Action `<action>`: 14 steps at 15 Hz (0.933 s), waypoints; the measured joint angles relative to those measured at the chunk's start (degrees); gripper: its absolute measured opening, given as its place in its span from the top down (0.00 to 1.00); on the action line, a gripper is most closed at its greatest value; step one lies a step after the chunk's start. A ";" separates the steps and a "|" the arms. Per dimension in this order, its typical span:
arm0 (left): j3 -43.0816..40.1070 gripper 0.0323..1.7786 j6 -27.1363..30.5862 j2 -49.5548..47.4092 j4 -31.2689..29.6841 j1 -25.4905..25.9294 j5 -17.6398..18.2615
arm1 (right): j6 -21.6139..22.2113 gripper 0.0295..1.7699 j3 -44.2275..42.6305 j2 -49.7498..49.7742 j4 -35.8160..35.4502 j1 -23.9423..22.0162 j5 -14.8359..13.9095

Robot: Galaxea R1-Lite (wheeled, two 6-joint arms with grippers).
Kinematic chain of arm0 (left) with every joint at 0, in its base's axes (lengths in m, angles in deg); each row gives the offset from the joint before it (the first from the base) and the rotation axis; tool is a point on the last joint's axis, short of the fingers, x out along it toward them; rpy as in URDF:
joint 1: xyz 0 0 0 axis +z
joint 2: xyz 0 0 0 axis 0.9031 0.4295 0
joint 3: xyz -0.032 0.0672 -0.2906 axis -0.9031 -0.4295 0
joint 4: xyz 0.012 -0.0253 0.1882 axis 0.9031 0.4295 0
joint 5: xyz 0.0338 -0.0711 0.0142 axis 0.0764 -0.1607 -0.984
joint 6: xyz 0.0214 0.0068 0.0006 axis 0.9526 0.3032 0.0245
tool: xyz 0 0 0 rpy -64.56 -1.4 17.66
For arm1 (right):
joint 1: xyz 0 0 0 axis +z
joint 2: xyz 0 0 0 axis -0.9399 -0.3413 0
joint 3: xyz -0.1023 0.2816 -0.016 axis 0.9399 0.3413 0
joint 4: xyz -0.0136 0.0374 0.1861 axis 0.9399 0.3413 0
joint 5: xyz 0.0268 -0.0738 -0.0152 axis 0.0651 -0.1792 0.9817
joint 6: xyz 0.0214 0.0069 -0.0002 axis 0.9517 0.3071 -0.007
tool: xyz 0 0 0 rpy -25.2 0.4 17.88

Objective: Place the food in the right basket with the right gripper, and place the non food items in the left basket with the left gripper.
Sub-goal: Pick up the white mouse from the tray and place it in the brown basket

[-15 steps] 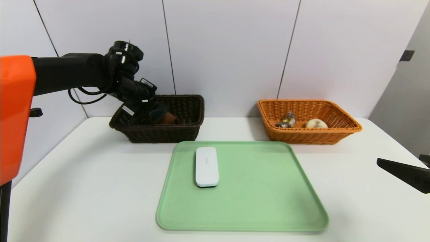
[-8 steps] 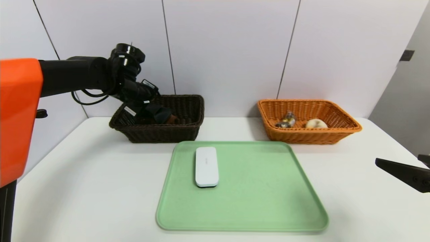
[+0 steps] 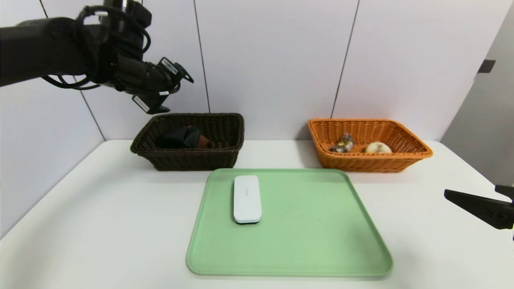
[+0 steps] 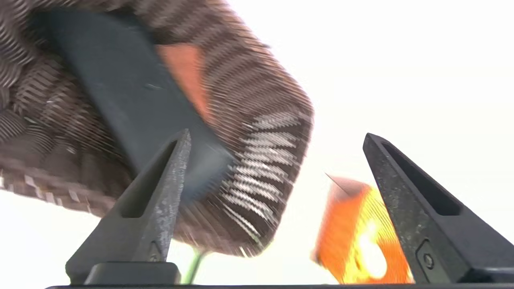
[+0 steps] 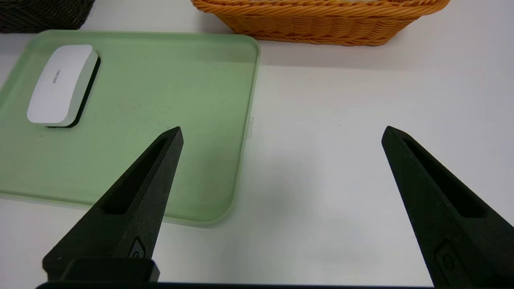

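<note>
Left gripper (image 3: 170, 90) spread open, empty, above far-left of dark basket (image 3: 225, 154); black case (image 3: 176, 137) and brown towel (image 3: 202, 141) inside. White slab (image 3: 247, 198) on green tray (image 3: 313, 224). Sweets (image 3: 342, 144) and bun (image 3: 378, 147) in orange basket (image 3: 361, 162). Right gripper (image 3: 482, 206) near right, over table (image 3: 100, 208).

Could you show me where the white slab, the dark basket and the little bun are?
white slab (image 3: 247, 198): head view, middle of its top face.
dark basket (image 3: 188, 159): head view, its front wall.
bun (image 3: 378, 147): head view, the visible rounded top, inside the orange basket (image 3: 363, 162).
</note>
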 joint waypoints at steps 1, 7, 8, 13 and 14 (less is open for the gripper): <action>-0.29 0.13 2.18 -2.07 0.49 -1.63 -0.05 | 0.00 0.03 -0.07 -0.05 0.02 0.00 -0.07; -1.04 0.08 15.49 -11.64 11.80 -15.43 0.20 | 0.15 0.03 0.06 -0.11 -0.02 0.00 0.00; -1.05 0.08 16.70 -12.57 15.69 -18.29 0.28 | 0.20 0.03 0.06 -0.11 -0.02 0.00 0.00; -1.01 0.06 18.40 -12.65 29.90 -27.58 0.09 | 0.06 0.03 0.11 0.00 0.00 0.00 -0.20; -0.88 0.06 18.58 -11.61 32.06 -28.39 -0.09 | 0.04 0.03 0.11 0.06 0.02 0.00 -0.27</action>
